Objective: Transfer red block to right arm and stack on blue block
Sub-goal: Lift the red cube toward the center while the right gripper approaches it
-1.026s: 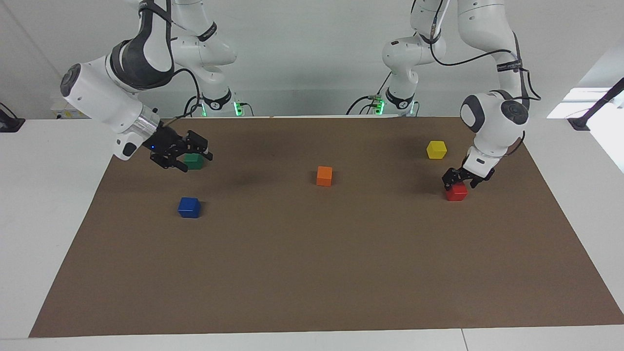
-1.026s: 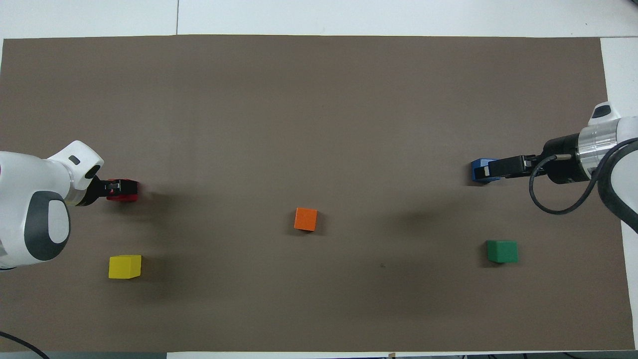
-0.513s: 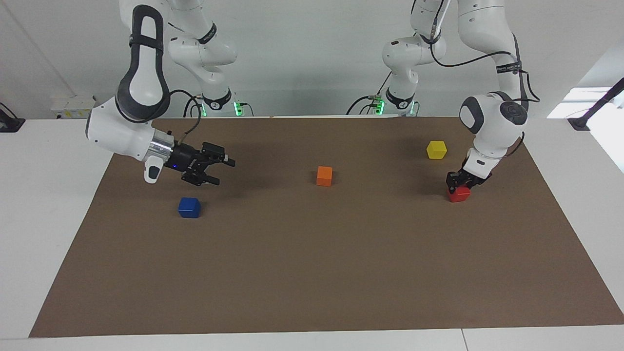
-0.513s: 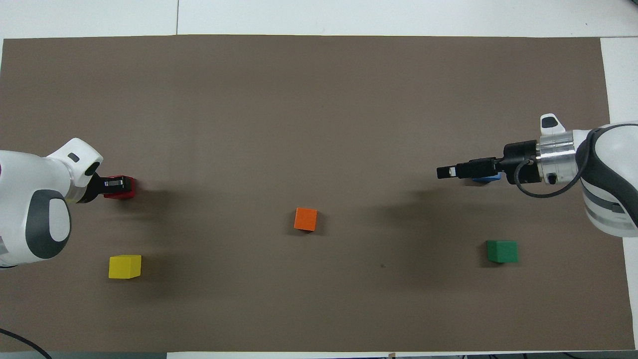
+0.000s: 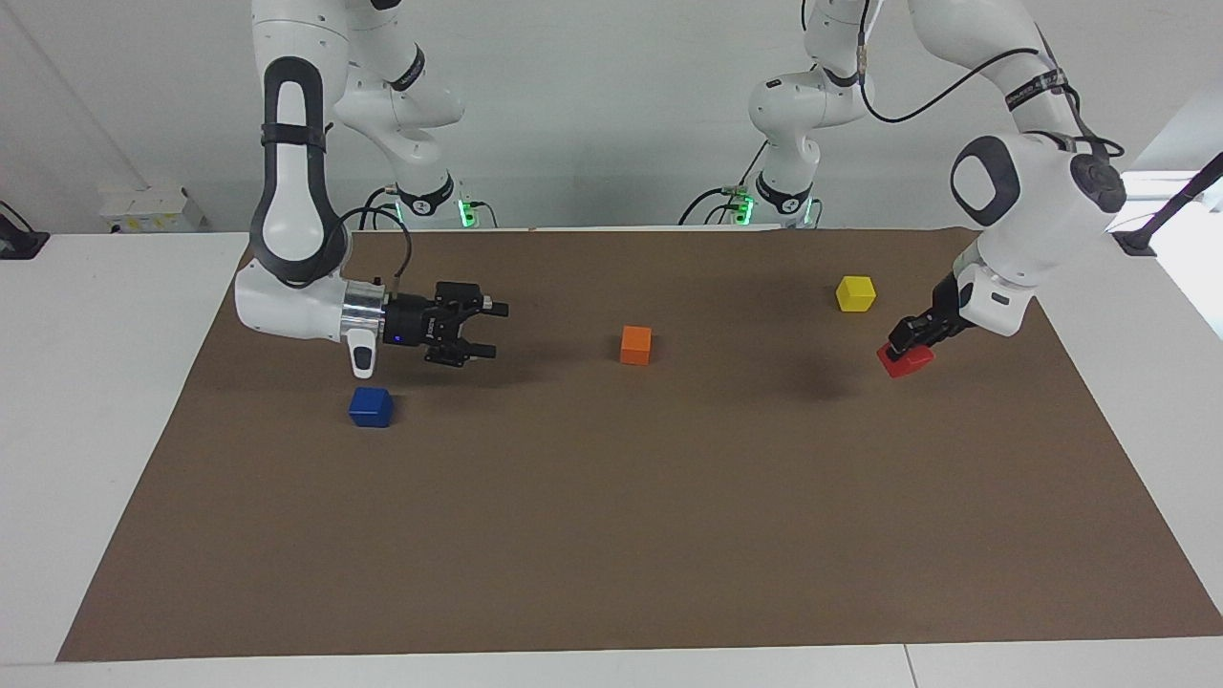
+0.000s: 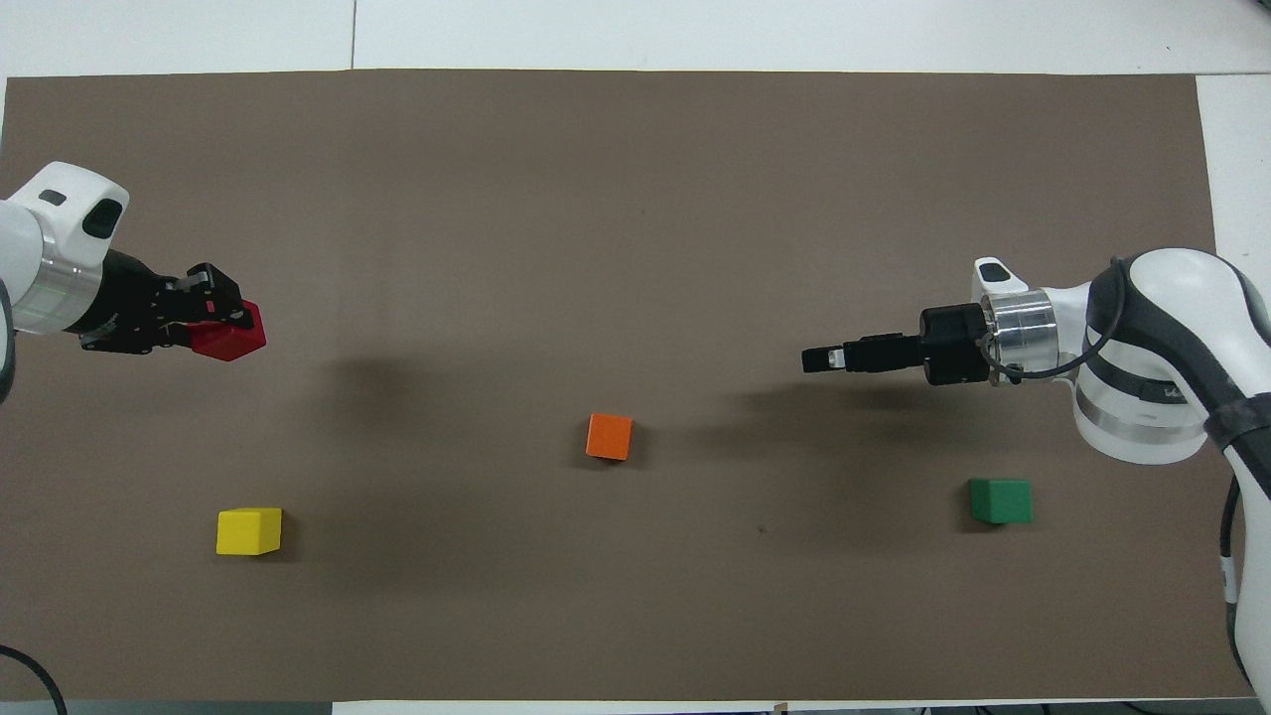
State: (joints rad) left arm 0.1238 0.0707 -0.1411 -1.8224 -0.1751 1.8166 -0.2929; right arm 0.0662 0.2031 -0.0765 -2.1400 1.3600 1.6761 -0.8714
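The left end effector [image 5: 910, 336] is clamped on the red block [image 5: 906, 359], holding it tilted well above the tabletop [image 5: 611, 535] at the left arm's end, likely so it can be carried inward for the handover. The right end effector [image 5: 482, 330] hangs level with fingers apart, aimed toward the orange block [image 5: 635, 344], seemingly ready to receive. The blue block [image 5: 371, 406] sits free on the tabletop, its top clear for stacking.

White wall [image 5: 592, 115], white table [image 5: 96, 382] (brown mat [image 5: 611, 526]), bright window [image 5: 1147, 201]
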